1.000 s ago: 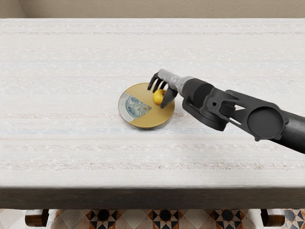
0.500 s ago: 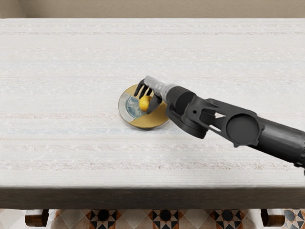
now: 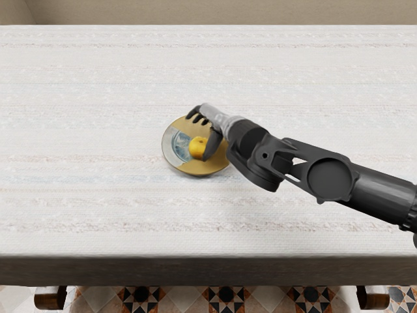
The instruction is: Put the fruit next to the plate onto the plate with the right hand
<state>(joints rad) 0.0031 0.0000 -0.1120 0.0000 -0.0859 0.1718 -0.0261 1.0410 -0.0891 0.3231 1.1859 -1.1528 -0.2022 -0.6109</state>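
Since the fruit (image 3: 198, 145) lies on the plate (image 3: 195, 169), near its middle, I judge the placing essentially done. My right hand (image 3: 210, 127) arches over it, fingers spread and apart from the fruit, thumb just beside it, gripping nothing. Left to do: withdraw. The table (image 3: 98, 195) offers open room all round; its edges lie well away.

plate's (image 3: 190, 171) right rim behind robot hand (image 3: 211, 130)
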